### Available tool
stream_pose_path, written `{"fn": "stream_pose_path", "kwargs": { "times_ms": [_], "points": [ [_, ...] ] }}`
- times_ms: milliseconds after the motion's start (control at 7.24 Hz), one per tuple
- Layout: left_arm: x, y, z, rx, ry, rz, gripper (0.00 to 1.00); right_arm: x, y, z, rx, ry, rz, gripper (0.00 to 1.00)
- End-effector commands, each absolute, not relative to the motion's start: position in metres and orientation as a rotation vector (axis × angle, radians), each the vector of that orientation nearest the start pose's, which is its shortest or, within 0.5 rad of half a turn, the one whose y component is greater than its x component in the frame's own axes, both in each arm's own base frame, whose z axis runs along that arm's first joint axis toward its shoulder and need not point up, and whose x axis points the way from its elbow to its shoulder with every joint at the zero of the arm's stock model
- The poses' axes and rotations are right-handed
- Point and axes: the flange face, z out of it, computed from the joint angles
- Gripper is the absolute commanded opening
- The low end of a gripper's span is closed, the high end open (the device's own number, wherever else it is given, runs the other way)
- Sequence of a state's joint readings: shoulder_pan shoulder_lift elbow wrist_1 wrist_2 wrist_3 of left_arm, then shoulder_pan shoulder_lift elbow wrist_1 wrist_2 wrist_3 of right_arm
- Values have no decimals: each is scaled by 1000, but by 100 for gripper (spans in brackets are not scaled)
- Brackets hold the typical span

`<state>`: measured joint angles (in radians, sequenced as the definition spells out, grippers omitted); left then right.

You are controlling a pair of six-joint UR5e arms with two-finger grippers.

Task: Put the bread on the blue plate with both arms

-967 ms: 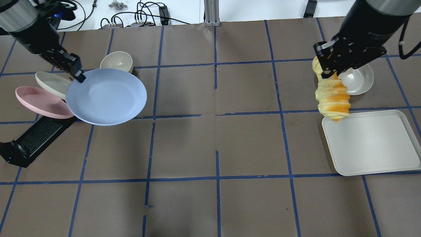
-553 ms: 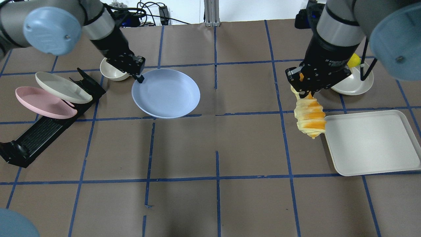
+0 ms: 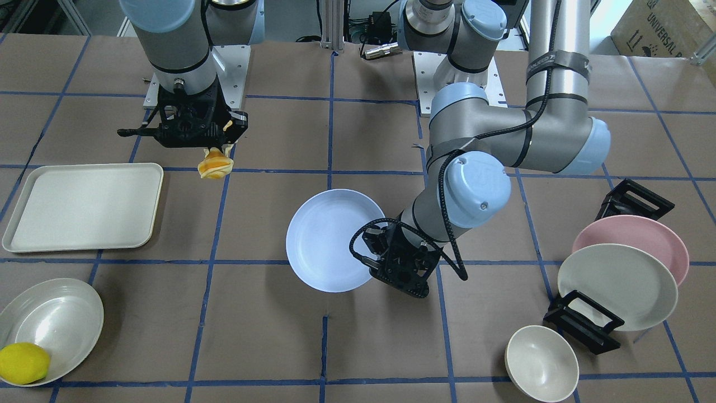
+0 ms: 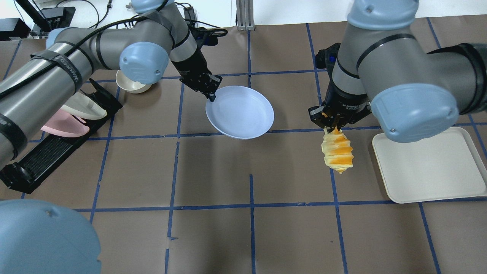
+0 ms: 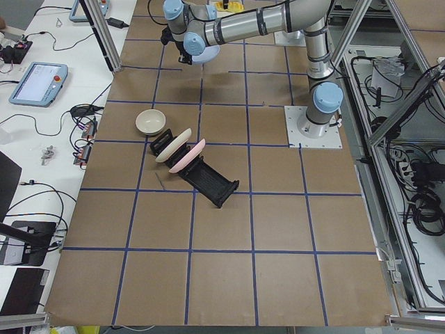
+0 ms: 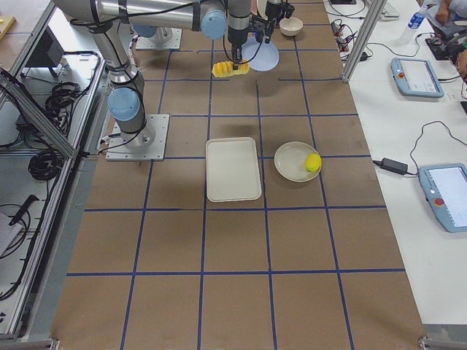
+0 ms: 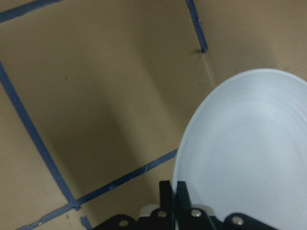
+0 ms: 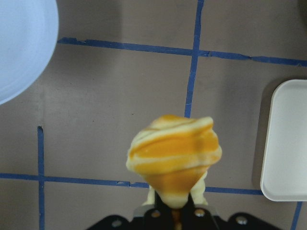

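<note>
My left gripper (image 4: pixel 210 94) is shut on the rim of the pale blue plate (image 4: pixel 241 113) and holds it above the table's middle; the plate also shows in the front view (image 3: pixel 327 240) and the left wrist view (image 7: pixel 249 153). My right gripper (image 4: pixel 330 127) is shut on one end of the orange, pale-striped bread (image 4: pixel 336 152), which hangs downward in the air to the right of the plate. The bread shows in the front view (image 3: pixel 215 166) and the right wrist view (image 8: pixel 173 155), where the plate's edge (image 8: pixel 21 43) is at upper left.
A cream tray (image 4: pixel 430 167) lies at the right. A black dish rack (image 4: pixel 57 140) at the left holds a pink plate (image 4: pixel 62 125) and a cream plate (image 4: pixel 85 108); a cream bowl (image 4: pixel 127 85) is behind it. A grey dish (image 3: pixel 47 324) holds a lemon (image 3: pixel 22 362).
The left arm has carried the blue plate right, from by the rack to the table's middle. The right arm has carried the hanging bread left and toward the robot, away from the grey dish.
</note>
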<state>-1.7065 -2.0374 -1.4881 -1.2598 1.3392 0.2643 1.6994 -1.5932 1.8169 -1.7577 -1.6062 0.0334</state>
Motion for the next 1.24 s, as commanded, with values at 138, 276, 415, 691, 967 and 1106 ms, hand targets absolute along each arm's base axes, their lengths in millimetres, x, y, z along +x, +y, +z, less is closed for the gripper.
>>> {"fn": "stream_pose_path", "kwargs": {
  "times_ms": [138,276,415,691,967,1106],
  "points": [
    [-262,-608,239,683,3344,83,5,232,-475,345,-173,3192,-26,10],
    [-262,-608,229,669,3348,41,6,237,-477,333,-203,3228,-30,10],
    [-263,-608,220,594,3359,51,8,242,-474,327,-177,3230,-18,10],
    [-264,-612,214,581,3365,18,66,257,-474,312,-167,3232,-5,10],
    [-252,-622,253,565,3350,-83,100,269,-474,303,-199,3230,-12,10],
    [-230,-626,277,509,3327,-72,100,271,-474,303,-201,3217,-5,10]
  ]
}}
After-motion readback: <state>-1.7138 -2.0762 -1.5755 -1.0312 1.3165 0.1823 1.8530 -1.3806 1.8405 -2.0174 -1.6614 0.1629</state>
